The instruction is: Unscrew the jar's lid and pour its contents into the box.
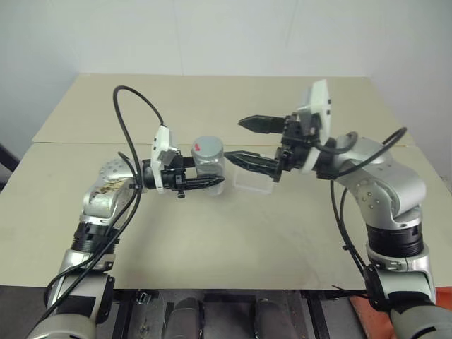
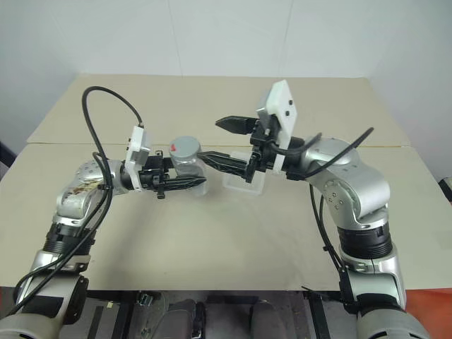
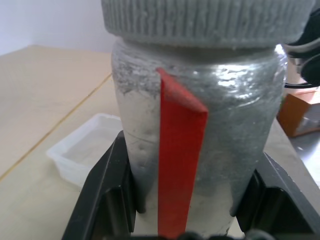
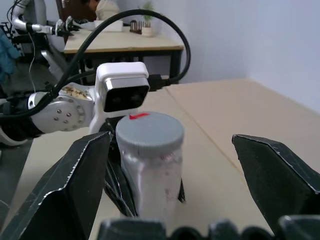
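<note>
Lid grab, jar held off the table
Left gripper [image 1: 201, 182] pinches the jar [image 1: 208, 157]; right gripper [image 1: 248, 143], spread wide beside it, should centre on the lid [image 4: 150, 131], box [image 1: 253, 182] just behind.

A clear plastic jar [image 3: 200, 145] with a red vertical stripe [image 3: 179, 170] down its side stands upright between the left gripper's [image 3: 192, 210] 2 black fingers [image 3: 102, 200], which press against its lower sides. A ribbed grey-silver round lid [image 3: 205, 22] sits on its top, slightly wider than the body. Behind the jar, a shallow clear plastic box [image 3: 85, 155] rests on the beige table [image 3: 45, 95]. A brown wooden object [image 3: 300, 112] shows past the table's edge.
</note>
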`<state>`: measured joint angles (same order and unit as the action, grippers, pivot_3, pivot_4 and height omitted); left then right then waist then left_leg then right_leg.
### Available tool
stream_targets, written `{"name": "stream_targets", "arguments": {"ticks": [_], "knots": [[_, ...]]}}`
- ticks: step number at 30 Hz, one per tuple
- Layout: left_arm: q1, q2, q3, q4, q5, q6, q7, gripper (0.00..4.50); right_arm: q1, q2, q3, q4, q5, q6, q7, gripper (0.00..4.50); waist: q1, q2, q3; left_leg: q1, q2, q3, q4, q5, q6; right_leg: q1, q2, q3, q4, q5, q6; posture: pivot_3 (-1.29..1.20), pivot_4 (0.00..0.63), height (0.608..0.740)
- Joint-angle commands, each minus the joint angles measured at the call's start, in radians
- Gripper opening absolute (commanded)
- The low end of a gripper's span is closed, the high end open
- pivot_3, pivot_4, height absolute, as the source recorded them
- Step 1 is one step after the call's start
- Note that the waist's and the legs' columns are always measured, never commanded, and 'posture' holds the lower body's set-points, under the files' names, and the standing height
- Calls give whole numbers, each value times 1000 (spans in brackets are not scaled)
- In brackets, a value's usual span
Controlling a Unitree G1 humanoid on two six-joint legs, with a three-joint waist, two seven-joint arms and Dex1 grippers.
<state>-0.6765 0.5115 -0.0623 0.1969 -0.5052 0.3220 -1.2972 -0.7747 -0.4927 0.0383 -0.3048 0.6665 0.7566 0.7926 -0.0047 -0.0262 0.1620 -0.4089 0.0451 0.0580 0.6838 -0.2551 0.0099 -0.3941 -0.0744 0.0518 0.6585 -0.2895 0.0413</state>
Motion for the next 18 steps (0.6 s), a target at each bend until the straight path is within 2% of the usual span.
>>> {"name": "stream_targets", "arguments": {"ticks": [1,5,18], "knots": [[-62,-22,-17,36,25,-59,-47,2072,-72,25,2,-24,53,65,-21,4500,-1,0,0,-1,0,0,0,0,0,-1,0,0,1,0,0,0,150,740],[-96,-47,-32,72,41,-94,-90,2072,-108,46,42,7,21,82,-24,4500,-4,0,0,-8,0,-1,2,0,0,-10,0,0,6,0,0,0,150,740],[-116,-80,-36,106,75,-135,-122,2072,-127,46,69,72,-7,99,1,4500,-8,0,0,-11,0,-1,2,1,1,-11,0,-1,5,0,0,0,150,740]]}}
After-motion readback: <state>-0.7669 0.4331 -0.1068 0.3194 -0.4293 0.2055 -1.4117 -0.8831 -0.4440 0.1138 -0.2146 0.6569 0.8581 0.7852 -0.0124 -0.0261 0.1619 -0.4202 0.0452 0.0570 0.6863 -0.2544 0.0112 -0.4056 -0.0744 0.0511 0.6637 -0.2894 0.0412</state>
